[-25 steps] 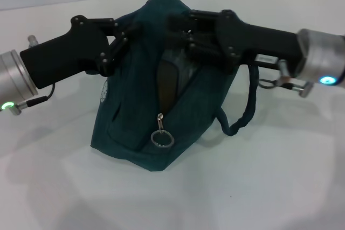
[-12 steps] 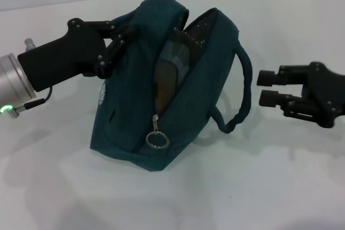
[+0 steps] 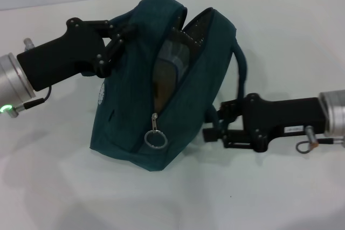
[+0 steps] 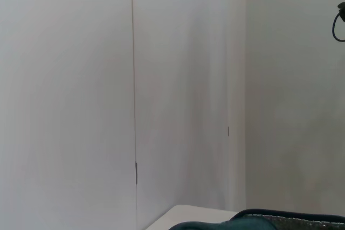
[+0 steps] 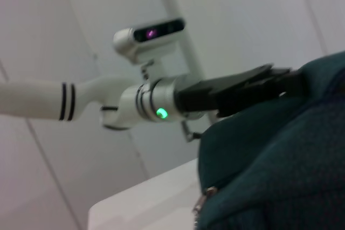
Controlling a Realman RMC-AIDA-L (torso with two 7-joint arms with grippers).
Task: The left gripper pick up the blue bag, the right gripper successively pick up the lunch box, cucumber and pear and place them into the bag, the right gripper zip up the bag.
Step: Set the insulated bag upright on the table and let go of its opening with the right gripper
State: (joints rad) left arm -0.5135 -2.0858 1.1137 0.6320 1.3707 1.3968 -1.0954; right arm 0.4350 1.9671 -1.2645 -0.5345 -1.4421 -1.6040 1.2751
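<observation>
While the left gripper (image 3: 119,39) clamps its fingers on the upper left edge of the bag (image 3: 129,117), holding that side up, the bag stands tilted on the white worktop (image 3: 280,197) with its mouth gaping. 1 bag is in view, and 2 grippers. The zipper is undone along most of the top; its 1 metal ring pull (image 3: 155,139) hangs low at the near end of the slit.

Through the opening, 1 pale boxy shape with a greyish top shows in the upper part and something brownish-orange below it; neither can be named with certainty. No cucumber can be made out.

1 rope handle (image 3: 241,76) arcs down the bag's right side. The right gripper (image 3: 211,129) is held some way above the worktop, reaching in from the right with its tip against the bag's lower right side, where the handle's foot meets the fabric. Its fingers are partly open there, but whether they pinch anything I cannot tell.

From the right wrist view, the bag's fabric (image 5: 280,149) fills the near corner, and the left gripper's dark body (image 5: 237,90) with 1 green light on its silver wrist grips the top edge. The left wrist view shows mostly wall, with a sliver of the bag's rim (image 4: 259,222).
</observation>
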